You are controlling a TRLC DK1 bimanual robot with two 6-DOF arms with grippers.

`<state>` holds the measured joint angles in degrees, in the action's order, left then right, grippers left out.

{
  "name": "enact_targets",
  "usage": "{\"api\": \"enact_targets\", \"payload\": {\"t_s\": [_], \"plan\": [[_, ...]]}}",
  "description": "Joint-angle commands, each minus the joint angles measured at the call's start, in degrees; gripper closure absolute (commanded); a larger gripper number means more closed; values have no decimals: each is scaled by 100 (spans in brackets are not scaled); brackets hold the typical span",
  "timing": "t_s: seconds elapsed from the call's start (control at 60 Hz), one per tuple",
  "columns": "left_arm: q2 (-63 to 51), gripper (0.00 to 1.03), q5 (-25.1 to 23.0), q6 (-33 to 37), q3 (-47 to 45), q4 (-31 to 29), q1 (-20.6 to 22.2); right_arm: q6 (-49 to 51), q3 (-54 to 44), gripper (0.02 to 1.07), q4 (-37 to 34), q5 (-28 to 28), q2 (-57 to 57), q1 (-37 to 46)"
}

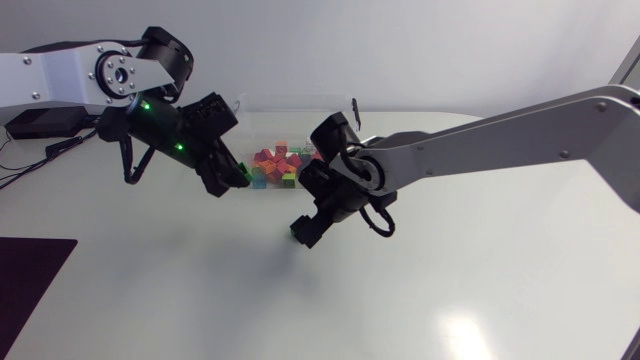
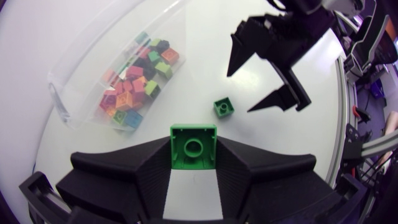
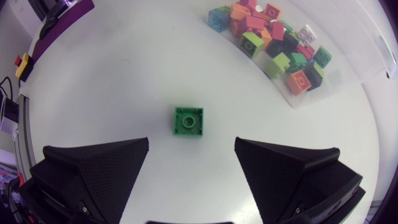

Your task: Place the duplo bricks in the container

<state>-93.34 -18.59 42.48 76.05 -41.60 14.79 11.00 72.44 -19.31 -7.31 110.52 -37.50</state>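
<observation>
My left gripper [image 2: 193, 163] is shut on a green duplo brick [image 2: 193, 147], held studs-down above the table. In the head view this gripper [image 1: 232, 178] hangs beside the near left end of the clear container [image 1: 300, 100]. The container [image 2: 68, 93] holds several coloured bricks [image 2: 134, 84]. A second green brick [image 3: 188, 121] lies on the white table just ahead of my open right gripper [image 3: 191, 149], whose fingers stand to either side with nothing between them. The left wrist view shows that brick [image 2: 224, 107] under the right gripper [image 2: 242, 92]. From overhead the right gripper [image 1: 308, 228] hides it.
The container [image 3: 354, 56] lies a short way beyond the loose brick. A dark mat [image 1: 30, 270] covers the table's near left corner. White tabletop [image 1: 450, 290] stretches in front of the right arm.
</observation>
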Motion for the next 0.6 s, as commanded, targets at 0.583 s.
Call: {"api": "enact_targets", "payload": {"t_s": [0.583], "plan": [[-773, 84, -312, -2226, 1070, 2587, -442, 394, 2327, 25, -1690, 81, 1824, -135]]}}
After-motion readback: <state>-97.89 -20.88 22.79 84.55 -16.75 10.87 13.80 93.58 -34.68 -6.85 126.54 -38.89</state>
